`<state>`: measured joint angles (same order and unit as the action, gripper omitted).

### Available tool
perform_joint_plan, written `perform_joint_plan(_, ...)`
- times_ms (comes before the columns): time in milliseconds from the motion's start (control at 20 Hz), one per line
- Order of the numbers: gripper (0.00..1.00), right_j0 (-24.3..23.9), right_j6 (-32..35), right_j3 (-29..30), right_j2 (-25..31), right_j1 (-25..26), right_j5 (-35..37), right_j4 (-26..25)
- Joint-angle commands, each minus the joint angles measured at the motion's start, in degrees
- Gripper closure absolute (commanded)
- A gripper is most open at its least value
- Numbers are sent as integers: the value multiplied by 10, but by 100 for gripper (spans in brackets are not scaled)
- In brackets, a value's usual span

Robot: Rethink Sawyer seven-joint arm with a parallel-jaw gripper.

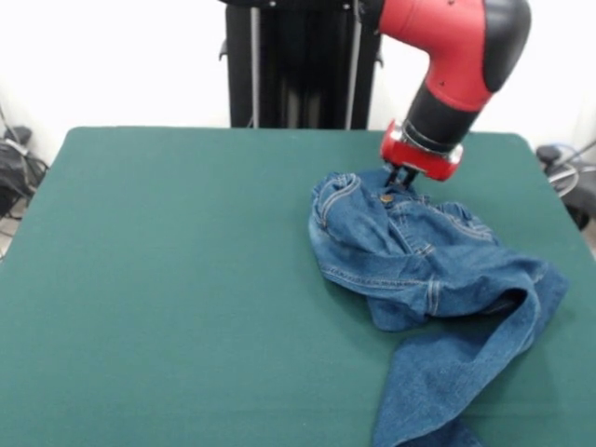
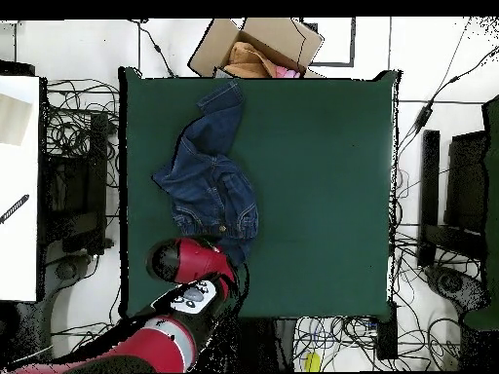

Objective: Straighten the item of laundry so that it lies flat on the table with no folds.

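The item of laundry [image 1: 424,270], a pair of small blue jeans, lies crumpled on the right half of the green table [image 1: 168,261]. Its waistband, with the metal button, is bunched up at the far side, and one leg trails toward the near edge. My gripper [image 1: 402,175] comes down onto the piece that sticks out from under the waistband just behind the button and looks shut on the denim. In the overhead view the jeans [image 2: 207,180] lie in the left part of the table [image 2: 322,195], and the red arm [image 2: 190,263] covers the gripper.
An open cardboard box [image 2: 258,47] with cloth inside stands just beyond the table's top edge in the overhead view. Cables and dark equipment [image 2: 443,195] surround the table. One jeans leg [image 2: 222,97] reaches that same edge.
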<state>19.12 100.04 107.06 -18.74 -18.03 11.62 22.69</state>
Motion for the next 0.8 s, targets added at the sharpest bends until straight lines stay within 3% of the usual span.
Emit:
perform_joint_plan(50,100,12,143,-64,1,67,133,21)
perform_joint_plan(200,100,15,141,-124,-27,77,290,-8)
perform_joint_plan(700,100,9,137,-139,-37,60,337,-15)
perform_joint_plan(800,100,3,130,-125,-25,71,303,-9)
